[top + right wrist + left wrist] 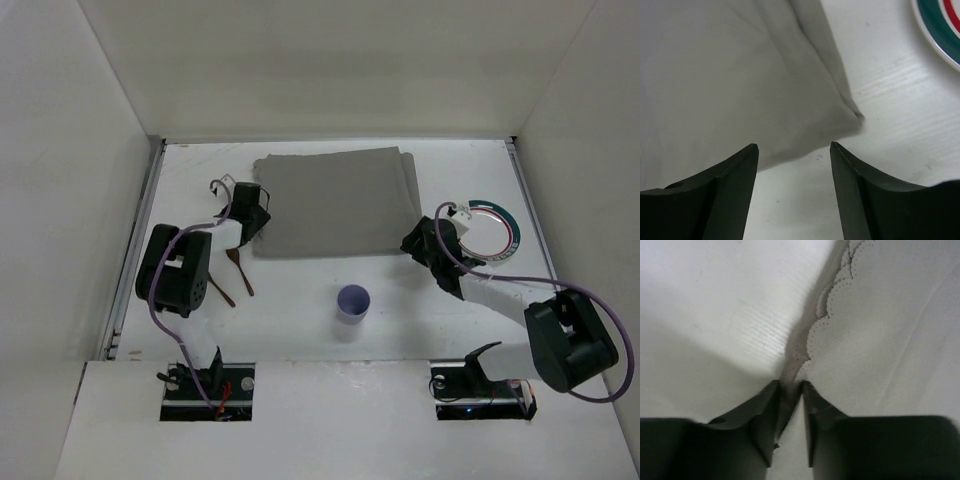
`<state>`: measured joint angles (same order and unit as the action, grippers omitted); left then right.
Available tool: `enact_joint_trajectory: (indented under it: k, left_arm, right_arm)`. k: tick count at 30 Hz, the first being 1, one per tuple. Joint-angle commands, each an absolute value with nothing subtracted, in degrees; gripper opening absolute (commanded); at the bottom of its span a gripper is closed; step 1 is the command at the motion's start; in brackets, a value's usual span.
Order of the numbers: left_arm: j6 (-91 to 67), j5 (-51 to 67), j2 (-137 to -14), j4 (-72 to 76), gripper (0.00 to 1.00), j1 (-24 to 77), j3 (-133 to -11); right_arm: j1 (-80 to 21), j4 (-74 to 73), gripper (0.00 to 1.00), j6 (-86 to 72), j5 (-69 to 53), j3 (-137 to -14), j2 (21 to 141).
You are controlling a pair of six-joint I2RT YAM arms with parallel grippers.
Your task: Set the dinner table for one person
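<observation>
The left hand (250,212) sits at the left edge of the grey placemat (335,200), the right hand (428,245) at its near right corner; just right of that arm lies a plate (497,222) with green and red rim rings; a lilac cup (352,303) stands upright nearer the bases, apart from the cloth; two brown utensils (240,272) lie by the left arm; the left hand's fingers (765,410) stand a narrow slit apart at the cloth's scalloped edge, and whether they pinch it I cannot tell; the right hand's fingers gape wide, empty, the cloth's corner just beyond them; the tabletop (290,325), matte white with metal side rails, carries everything, boxed in by plain white walls.
</observation>
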<state>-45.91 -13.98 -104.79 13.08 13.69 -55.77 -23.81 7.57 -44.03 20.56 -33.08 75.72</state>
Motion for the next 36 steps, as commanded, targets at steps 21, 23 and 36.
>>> enact_joint_trajectory:
  k: [21, 23, 36]
  left_arm:
    - [-50.88, -17.4, -89.64, 9.83, 0.43, 30.8, -39.73]
    - [-51.68, -18.19, -91.22, 11.24, 0.43, 30.46, -39.29]
    - [-53.35, -20.21, -88.78, 18.1, 0.12, 27.38, -31.73]
  right_arm:
    - [-17.09, 14.5, 0.61, -58.7, 14.06, -34.28, 84.63]
    - [-17.18, 15.38, 0.55, -59.5, 14.33, -34.45, 85.78]
    - [-17.53, 15.12, 0.1, -60.12, 14.15, -31.47, 82.89]
